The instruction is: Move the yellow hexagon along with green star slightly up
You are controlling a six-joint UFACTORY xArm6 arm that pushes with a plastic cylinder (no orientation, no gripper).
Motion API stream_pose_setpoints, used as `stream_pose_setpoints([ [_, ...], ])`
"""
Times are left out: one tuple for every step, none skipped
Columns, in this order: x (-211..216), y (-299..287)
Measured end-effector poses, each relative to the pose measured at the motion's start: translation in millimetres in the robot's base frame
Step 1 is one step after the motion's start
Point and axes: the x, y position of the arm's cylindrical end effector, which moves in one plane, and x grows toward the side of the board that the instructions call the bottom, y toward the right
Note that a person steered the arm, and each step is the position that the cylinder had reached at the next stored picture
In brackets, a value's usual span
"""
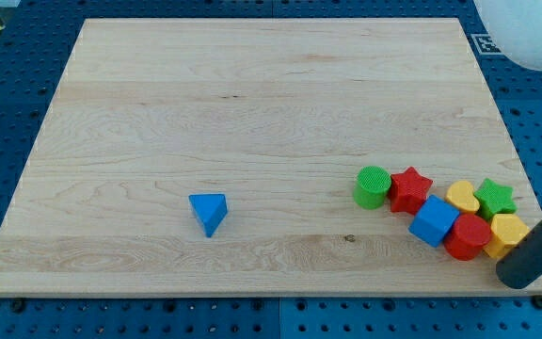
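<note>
The yellow hexagon (508,233) lies near the board's right edge at the view's lower right. The green star (496,198) sits just above it, touching or nearly so. My rod comes in from the right edge, and my tip (516,277) rests just below and slightly right of the yellow hexagon, close to the board's bottom edge. A red cylinder (468,236) touches the yellow hexagon's left side. A second yellow block (462,197) lies left of the green star.
A blue cube (434,221), a red star (409,189) and a green cylinder (373,186) run leftward from the cluster. A blue triangle (209,213) lies alone at lower centre. The wooden board (252,113) rests on a blue pegboard.
</note>
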Motion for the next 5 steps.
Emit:
stream_pose_setpoints([
  [-24,0],
  [-50,0],
  [-69,0],
  [-78,0],
  [-78,-4],
])
